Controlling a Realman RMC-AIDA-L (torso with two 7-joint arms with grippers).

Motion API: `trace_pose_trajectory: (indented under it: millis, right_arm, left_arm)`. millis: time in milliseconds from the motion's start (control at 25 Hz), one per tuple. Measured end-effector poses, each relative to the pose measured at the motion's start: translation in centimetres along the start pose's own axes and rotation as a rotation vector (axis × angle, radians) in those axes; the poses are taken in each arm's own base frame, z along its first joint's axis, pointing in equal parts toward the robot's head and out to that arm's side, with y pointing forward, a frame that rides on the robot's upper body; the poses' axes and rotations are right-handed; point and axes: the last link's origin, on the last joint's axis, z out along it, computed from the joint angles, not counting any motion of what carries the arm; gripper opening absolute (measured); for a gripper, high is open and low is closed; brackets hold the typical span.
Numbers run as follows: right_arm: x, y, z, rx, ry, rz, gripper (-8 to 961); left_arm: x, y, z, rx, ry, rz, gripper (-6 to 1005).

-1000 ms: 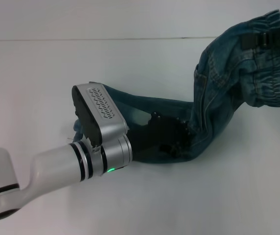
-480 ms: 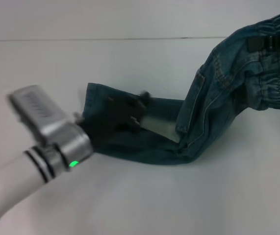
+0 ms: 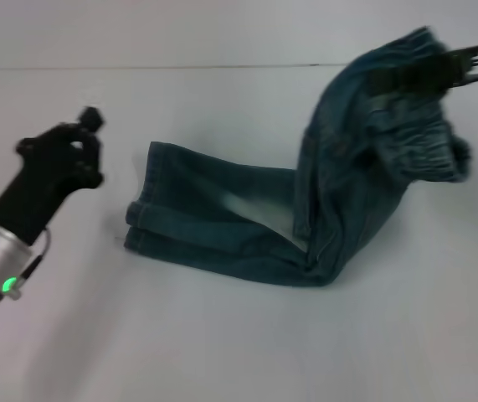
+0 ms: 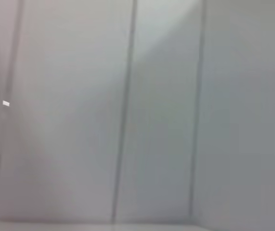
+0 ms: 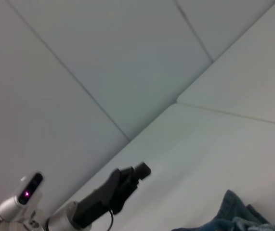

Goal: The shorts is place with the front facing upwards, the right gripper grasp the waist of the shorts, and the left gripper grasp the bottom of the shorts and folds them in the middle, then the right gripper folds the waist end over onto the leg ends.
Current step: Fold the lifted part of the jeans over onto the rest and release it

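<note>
Right gripper (image 3: 439, 74) jaws clamp the shorts' (image 3: 305, 218) waist upper right; left gripper (image 3: 71, 146) jaws unclear; next, waist over hems

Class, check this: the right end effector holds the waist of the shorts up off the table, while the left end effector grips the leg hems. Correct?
Not quite. In the head view the left end effector is clear of the leg hems, which lie on the table. The right end effector does hold the waist up.
</note>
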Motion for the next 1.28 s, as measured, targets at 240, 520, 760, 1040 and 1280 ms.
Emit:
trace_pose_trajectory:
  millis: [240, 520, 760, 1040, 1280]
  right_arm:
    - [-1.2, 1.0, 6.9, -0.027, 0.105, -0.071, 108]
    - [-1.5, 2.4, 14.4, 0.002, 0.225, -0.151, 107]
    - [-1.2, 4.4, 18.4, -0.031, 0.298, -0.213, 238]
    - [-1.8, 4.9, 19.0, -0.011, 0.338, -0.228, 417]
    - [-2.0, 4.6, 18.8, 0.043, 0.396, -0.203, 572]
  left_arm:
    - [0.8, -1.7, -2.8, 0.091, 0.064, -0.018, 0]
    - [0.8, -2.1, -4.7, 0.137, 0.078, -0.035, 0]
    - [0.6, -2.2, -5.3, 0.15, 0.071, -0.038, 0]
    - [0.2, -2.0, -5.5, 0.145, 0.051, -0.037, 1]
    - [0.1, -2.0, -5.5, 0.147, 0.045, -0.039, 1]
